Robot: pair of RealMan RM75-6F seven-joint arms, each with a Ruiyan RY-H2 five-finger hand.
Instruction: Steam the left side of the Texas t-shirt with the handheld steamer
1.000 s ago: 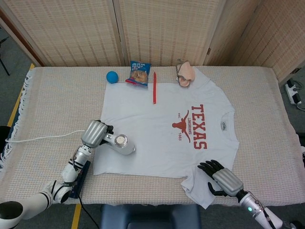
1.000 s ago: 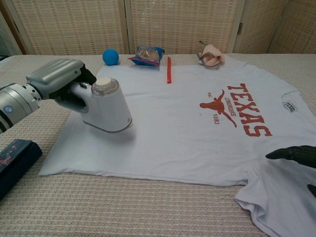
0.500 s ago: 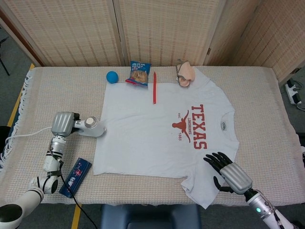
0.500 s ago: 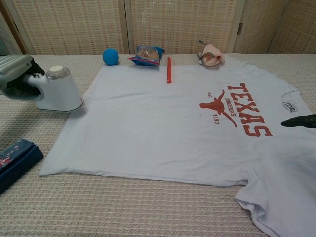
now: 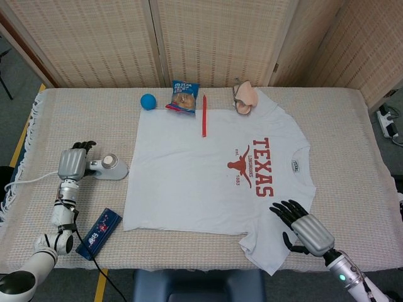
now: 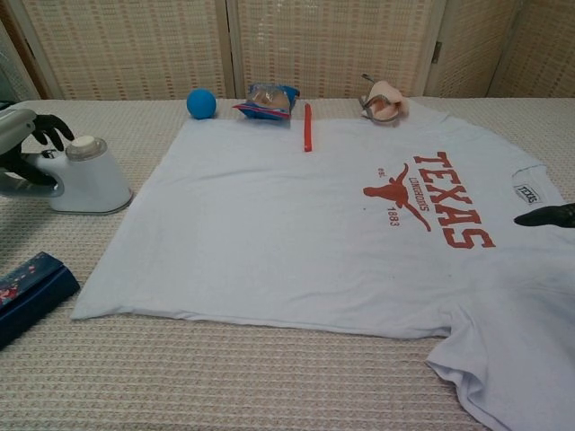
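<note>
Left hand [image 5: 73, 162]: at the left edge of the frame, fingers loosening around the handle of the handheld steamer [image 5: 111, 168]; whether it has fully let go I cannot tell.
Steamer position: standing on the table [image 5: 75, 119], just off the left hem of the Texas t-shirt [image 5: 189, 176], cord [image 5: 28, 181] trailing left.
Right hand [image 5: 306, 230]: lower right, fingers spread and empty, just beside the shirt's sleeve.
Step in hand: parking the steamer; the steaming pass looks finished.
Next move: free the fingers cleanly and draw the hand away without tipping the steamer.
Nearby: dark blue case [image 5: 99, 233] below the steamer.
</note>
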